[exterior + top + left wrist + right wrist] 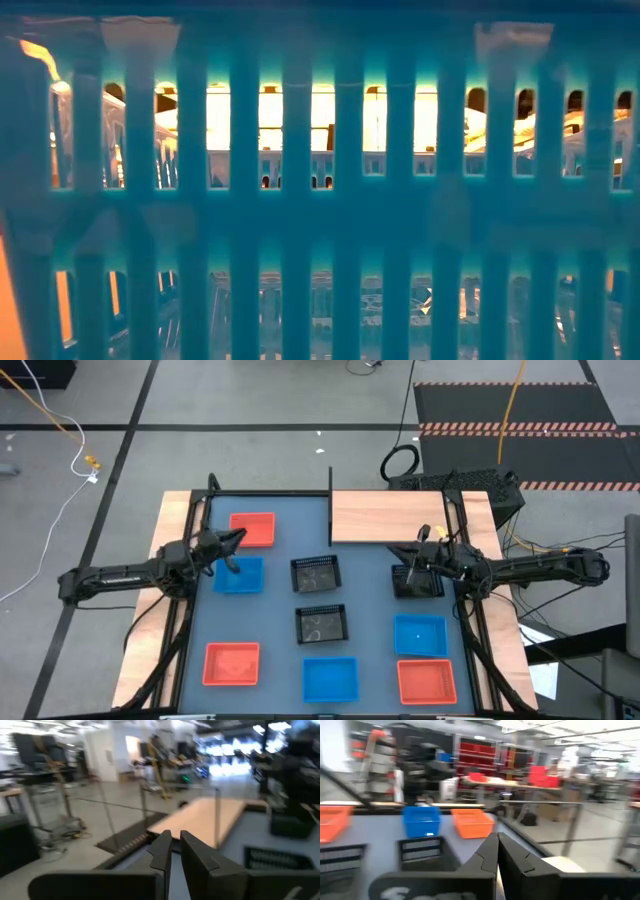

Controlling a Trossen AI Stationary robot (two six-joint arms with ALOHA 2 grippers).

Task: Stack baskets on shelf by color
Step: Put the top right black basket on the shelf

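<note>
High view showed a blue desk (370, 650) edged in wood on grey floor, with the left pincer (237, 538), fingers together, above a blue basket (238, 576) beside a red basket (253, 528). Farther right, the bare shelf (392, 517) lay long-axis across the desk's far edge, and the right pincer (421, 538), fingers together, hung over a black basket (416, 580).

The shelf (392, 517) lies bare, open from above; only its thin post (331, 506) stands at the end nearer the left arm. On the tabletop (370, 600), baskets leave open lanes between them. Two black baskets (316, 573) (321, 624) sit mid-tabletop. The left end effector (234, 539) hangs between a red basket (253, 528) and a blue basket (238, 575); the right end effector (424, 542) hangs over a black basket (416, 581) beside the shelf.
</note>
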